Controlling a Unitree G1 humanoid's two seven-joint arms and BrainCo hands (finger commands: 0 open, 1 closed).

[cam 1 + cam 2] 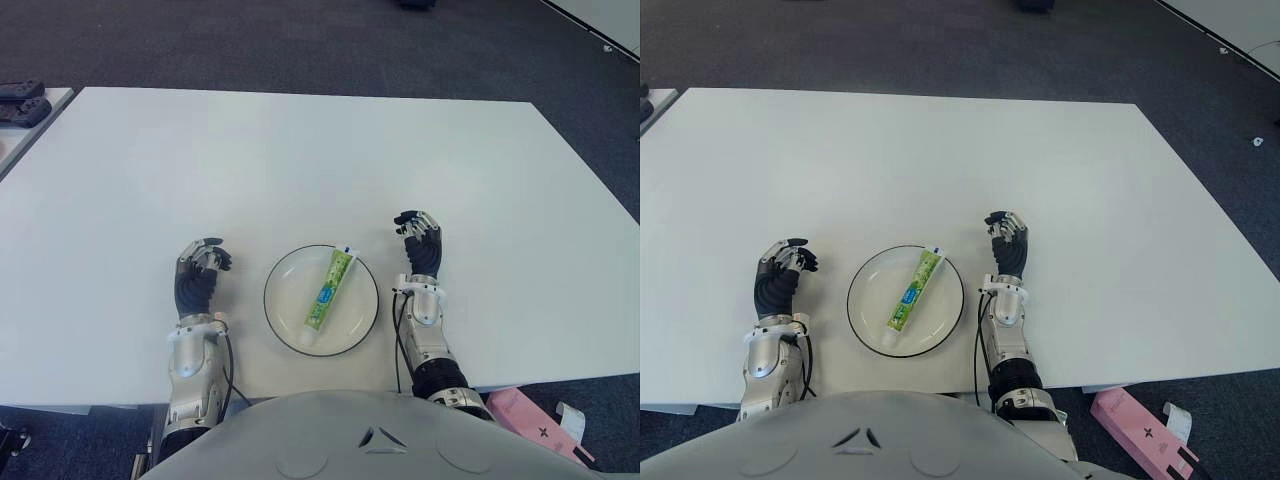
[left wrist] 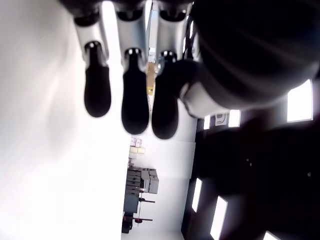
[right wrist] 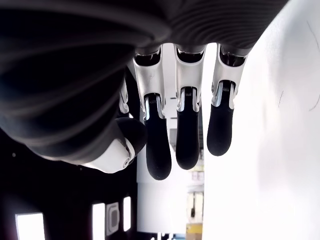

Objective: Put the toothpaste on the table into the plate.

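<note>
Nothing seemed left of the task: the green plastic toothpaste tube lay inside the round white dark-rimmed plate on the white bench, with the left robot hand and right robot hand flanking the plate, fingers relaxed, empty.

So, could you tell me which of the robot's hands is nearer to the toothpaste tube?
Right. The right hand shows just off the plate's right rim, close to the toothpaste tube's far end. The left hand shows beyond the plate's left rim, farther away. Both hold nothing.
</note>
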